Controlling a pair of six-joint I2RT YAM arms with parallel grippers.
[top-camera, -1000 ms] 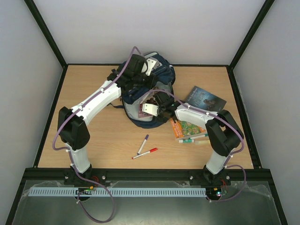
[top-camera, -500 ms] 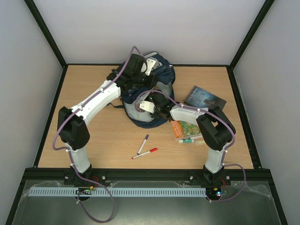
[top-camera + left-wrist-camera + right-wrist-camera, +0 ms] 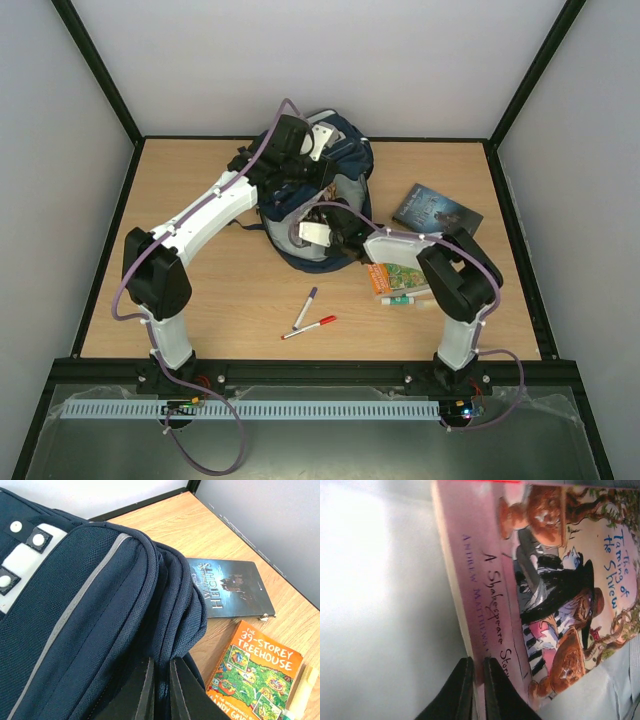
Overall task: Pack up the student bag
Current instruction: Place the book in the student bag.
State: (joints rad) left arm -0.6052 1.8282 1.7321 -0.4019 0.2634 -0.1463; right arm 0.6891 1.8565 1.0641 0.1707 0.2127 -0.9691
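The navy student bag (image 3: 347, 160) (image 3: 75, 605) stands at the back middle of the table with its top open. My left gripper (image 3: 303, 170) (image 3: 161, 669) is shut on a fold of the bag's fabric rim and holds it up. My right gripper (image 3: 305, 228) (image 3: 479, 666) reaches into the bag's opening. It is shut empty, its tips against the spine of a pink paperback (image 3: 545, 580) titled The Taming of the Shrew, which leans against the pale lining inside the bag.
A dark book (image 3: 437, 208) (image 3: 230, 587) lies right of the bag, and an orange book (image 3: 400, 274) (image 3: 255, 672) lies nearer, with markers (image 3: 408, 298) at its front edge. A purple marker (image 3: 305, 307) and a red marker (image 3: 310, 327) lie at the front middle.
My right arm has pushed further left into the bag, and its closed jaws are against the pink paperback's spine. The left arm has held still on the bag's rim.
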